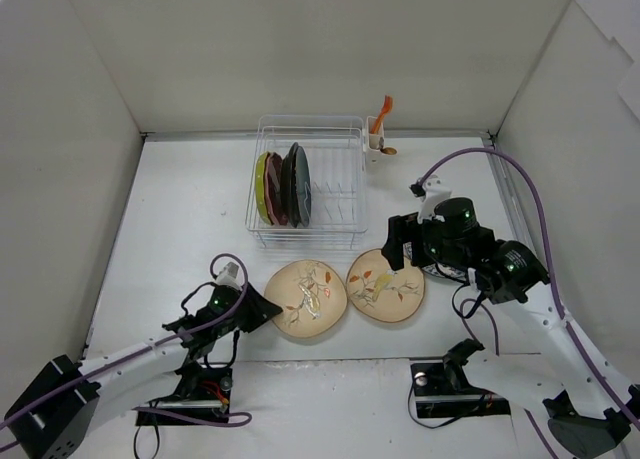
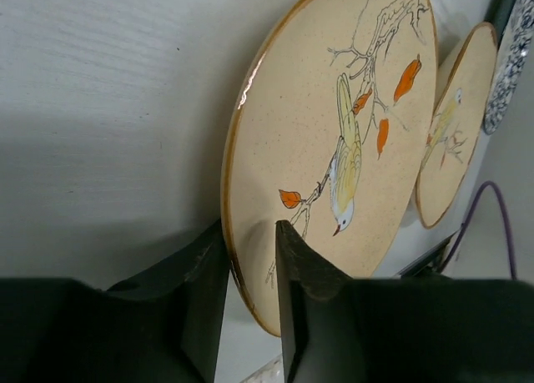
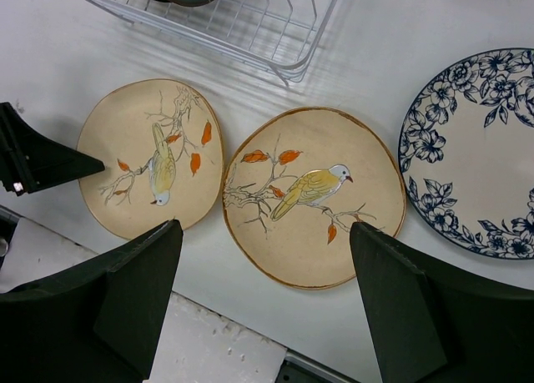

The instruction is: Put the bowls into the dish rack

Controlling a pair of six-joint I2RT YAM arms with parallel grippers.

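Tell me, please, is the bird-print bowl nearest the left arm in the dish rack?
Out: the cream bowl lies on the table in front of the dish rack, the left hand straddling its rim.

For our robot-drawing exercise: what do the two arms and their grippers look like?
Both are built of white links and black joint housings with small green lights, with a purple cable looped alongside. The left gripper and right gripper are black, each with two flat wedge-shaped fingers.
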